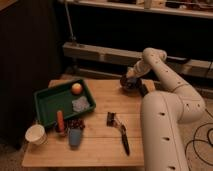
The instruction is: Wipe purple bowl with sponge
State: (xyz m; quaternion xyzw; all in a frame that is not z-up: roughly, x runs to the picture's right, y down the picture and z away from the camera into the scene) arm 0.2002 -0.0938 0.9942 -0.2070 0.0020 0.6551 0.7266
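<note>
The purple bowl (pixel 128 82) stands at the far right of the wooden table (pixel 100 135), dark and partly hidden by my arm. My gripper (pixel 131 83) is down at the bowl, over or in its opening. No sponge shows at the gripper; whatever it holds is hidden. A pale grey-white sponge-like piece (pixel 80 104) lies in the green tray (pixel 50 107).
An orange (pixel 76 88) sits in the tray's far corner. A white cup (pixel 36 134), a red-orange object (pixel 60 120), a blue cup (pixel 75 136) and dark grapes (pixel 76 123) stand at the front left. A black-handled brush (pixel 120 132) lies mid-table. My white arm covers the right side.
</note>
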